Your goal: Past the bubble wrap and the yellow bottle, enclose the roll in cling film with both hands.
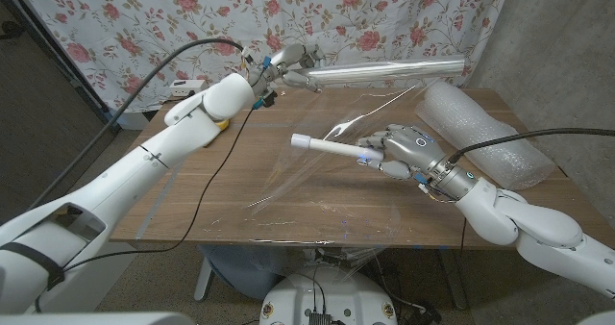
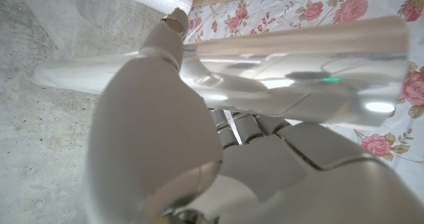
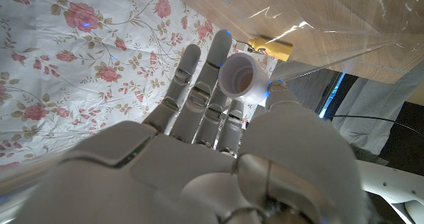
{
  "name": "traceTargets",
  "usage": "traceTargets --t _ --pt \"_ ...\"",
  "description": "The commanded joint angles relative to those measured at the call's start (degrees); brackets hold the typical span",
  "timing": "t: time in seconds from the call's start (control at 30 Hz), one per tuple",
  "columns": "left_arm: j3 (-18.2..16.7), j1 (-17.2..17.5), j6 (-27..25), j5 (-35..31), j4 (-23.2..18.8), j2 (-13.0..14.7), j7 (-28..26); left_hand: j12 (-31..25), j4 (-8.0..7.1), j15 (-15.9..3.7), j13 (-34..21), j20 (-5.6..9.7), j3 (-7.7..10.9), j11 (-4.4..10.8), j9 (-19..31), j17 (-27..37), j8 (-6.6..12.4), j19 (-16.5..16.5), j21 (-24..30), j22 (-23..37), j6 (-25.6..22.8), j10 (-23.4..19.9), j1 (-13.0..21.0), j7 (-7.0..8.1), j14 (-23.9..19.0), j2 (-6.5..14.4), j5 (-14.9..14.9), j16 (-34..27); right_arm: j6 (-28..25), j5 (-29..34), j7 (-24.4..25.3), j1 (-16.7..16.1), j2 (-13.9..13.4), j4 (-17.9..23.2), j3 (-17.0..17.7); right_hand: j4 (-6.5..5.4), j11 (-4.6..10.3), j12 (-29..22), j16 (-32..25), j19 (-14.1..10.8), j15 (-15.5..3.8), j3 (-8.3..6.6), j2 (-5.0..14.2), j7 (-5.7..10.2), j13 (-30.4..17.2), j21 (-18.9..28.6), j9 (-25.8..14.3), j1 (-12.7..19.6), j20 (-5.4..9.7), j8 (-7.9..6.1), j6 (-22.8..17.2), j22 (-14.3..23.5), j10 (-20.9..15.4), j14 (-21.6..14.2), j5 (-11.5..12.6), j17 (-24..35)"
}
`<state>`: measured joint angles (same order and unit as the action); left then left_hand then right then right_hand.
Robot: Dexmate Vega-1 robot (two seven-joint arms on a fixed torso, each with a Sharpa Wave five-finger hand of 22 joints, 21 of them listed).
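Roll (image 1: pixel 332 147): white tube, gripped at one end by the right hand (image 1: pixel 399 150), held level above mid-table, free end pointing left. Film (image 1: pixel 389 71): shiny cylinder gripped by the left hand (image 1: pixel 288 68), raised over the far edge; clear sheet (image 1: pixel 317 162) trails down to the table (image 1: pixel 240 200). Bubble wrap (image 1: pixel 480 128): far right. Yellow bottle (image 3: pixel 271 47): on the table's far left side.

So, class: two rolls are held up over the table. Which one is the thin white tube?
The one in the right hand: a thin white tube, open-ended. The left hand holds the thicker, shiny cling film roll, with film trailing down from it.
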<state>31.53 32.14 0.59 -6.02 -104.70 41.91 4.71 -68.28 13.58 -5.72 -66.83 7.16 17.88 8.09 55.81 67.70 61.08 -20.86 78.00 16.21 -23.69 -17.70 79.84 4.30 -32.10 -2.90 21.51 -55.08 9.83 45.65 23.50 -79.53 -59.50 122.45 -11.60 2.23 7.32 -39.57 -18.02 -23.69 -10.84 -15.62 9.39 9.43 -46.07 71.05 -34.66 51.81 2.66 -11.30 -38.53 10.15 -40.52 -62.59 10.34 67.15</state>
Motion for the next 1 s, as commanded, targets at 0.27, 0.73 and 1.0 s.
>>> traceTargets --t 0.27,0.73,1.0 --pt "0.0 0.0 1.7 2.0 0.4 -0.9 0.4 -0.2 -4.10 -0.02 0.1 0.06 4.55 0.17 0.1 -0.9 3.55 0.4 1.0 -0.7 -0.2 -0.2 8.5 0.02 0.0 11.4 -0.5 -0.2 1.6 -0.6 -1.4 3.7 1.7 -2.0 -3.9 -0.68 3.66 -0.2 -0.3 0.0 -2.31 -18.82 0.79 1.31 -0.2 0.3 -0.2 0.1 7.14 -0.32 -2.0 0.1 -4.2 -0.3 0.2 0.2" --pt "-0.9 0.8 1.1 3.1 -2.1 0.2 1.3 -0.3 -4.07 0.07 0.3 0.08 5.04 0.07 -0.7 -0.8 3.96 0.5 1.7 -1.5 0.0 -0.3 8.4 -0.03 0.1 11.4 -0.6 -0.2 1.7 -1.0 -2.7 8.3 4.1 -4.1 -8.5 -0.33 3.65 -0.2 -0.5 0.0 -2.31 -19.01 0.81 0.63 -0.2 0.5 -0.2 0.2 7.08 -0.42 -2.4 0.1 -4.7 -0.3 0.1 0.3" --pt "-1.6 1.6 0.6 3.7 -3.8 1.2 1.8 -0.5 -4.02 0.17 0.0 0.11 5.20 0.12 -0.4 -0.8 4.40 0.6 1.9 -1.8 0.2 -0.1 8.4 0.14 0.1 11.3 -0.7 -0.3 0.9 -1.9 -3.2 10.4 5.3 -5.5 -10.2 0.24 3.44 -0.5 -1.2 -0.5 -2.32 -19.22 0.86 -0.18 -0.7 0.9 -0.1 0.6 6.62 -0.44 -2.7 0.2 -5.0 -0.8 0.0 0.9"
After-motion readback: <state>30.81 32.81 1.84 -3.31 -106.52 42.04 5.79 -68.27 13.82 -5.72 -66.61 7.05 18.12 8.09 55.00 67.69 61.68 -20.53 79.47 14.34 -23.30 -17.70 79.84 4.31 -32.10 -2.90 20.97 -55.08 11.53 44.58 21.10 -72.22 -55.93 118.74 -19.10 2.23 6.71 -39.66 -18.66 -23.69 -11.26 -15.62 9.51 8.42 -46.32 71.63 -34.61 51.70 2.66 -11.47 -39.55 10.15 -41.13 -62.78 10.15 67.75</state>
